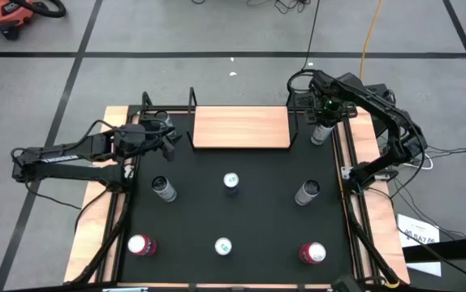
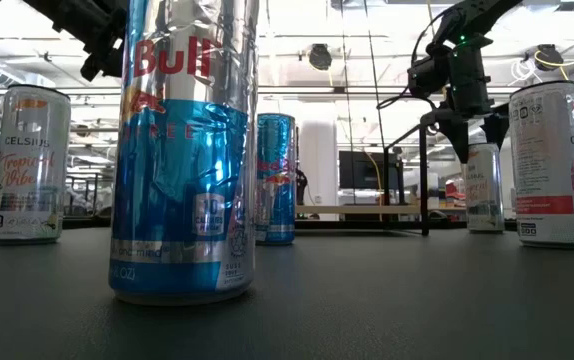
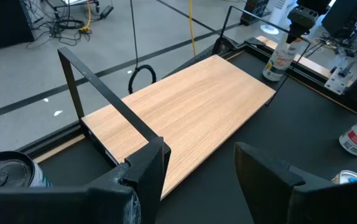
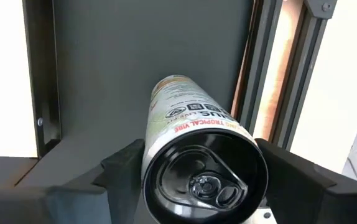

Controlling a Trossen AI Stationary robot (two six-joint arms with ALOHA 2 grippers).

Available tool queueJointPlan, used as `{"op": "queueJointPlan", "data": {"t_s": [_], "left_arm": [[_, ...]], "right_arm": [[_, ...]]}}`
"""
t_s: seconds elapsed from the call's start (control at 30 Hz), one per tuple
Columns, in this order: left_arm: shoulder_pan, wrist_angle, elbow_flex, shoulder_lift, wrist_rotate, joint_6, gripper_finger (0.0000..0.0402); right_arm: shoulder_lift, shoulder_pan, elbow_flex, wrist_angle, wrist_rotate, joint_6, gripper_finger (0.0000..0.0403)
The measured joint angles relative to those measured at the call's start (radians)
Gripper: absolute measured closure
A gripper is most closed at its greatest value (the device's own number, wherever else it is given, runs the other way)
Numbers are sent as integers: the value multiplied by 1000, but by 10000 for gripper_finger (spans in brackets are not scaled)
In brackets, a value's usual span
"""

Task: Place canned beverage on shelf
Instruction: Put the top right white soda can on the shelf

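A white Celsius can (image 1: 322,132) stands upright on the black mat (image 1: 249,211), just past the right end of the light-wood shelf (image 1: 241,127). My right gripper (image 1: 325,120) points down over it, one finger on each side of the can's top (image 4: 203,180). The low view shows the fingertips (image 2: 464,140) level with the can's upper rim. My left gripper (image 1: 172,143) hangs open by the shelf's left end, looking along the board (image 3: 191,106), with nothing between its fingers. My right gripper comes at the can from above with its fingers pointing down. One finger (image 4: 119,165) is on each side of the upper rim (image 4: 166,146). Whether the pads touch the can wall I cannot tell. The can stands upright on the mat.
Several other cans stand on the mat: a middle row (image 1: 164,189) (image 1: 231,182) (image 1: 307,192) and a near row (image 1: 141,245) (image 1: 223,246) (image 1: 312,253). Black brackets (image 3: 97,87) rise at the shelf's ends. Light-wood strips (image 1: 361,203) edge the table.
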Motion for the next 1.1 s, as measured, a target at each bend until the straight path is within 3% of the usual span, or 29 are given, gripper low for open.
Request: {"op": "queueJointPlan", "data": {"t_s": [0.17, 0.37, 0.53, 0.83, 1.1], "left_arm": [[0, 0, 0, 0, 0, 0, 206], [1, 35, 0, 3, -39, 57, 206], [19, 104, -1, 18, -26, 59, 206], [24, 137, -1, 60, 19, 52, 206], [24, 153, -1, 90, 19, 49, 206]], "right_arm": [[-33, 0, 92, -108, -5, -39, 150], [-51, 1, 296, -233, 24, -68, 150], [-54, 6, 493, -237, 66, -65, 150], [55, 8, 854, -239, 77, -96, 149], [212, 75, 1052, -240, 74, -157, 149]]}}
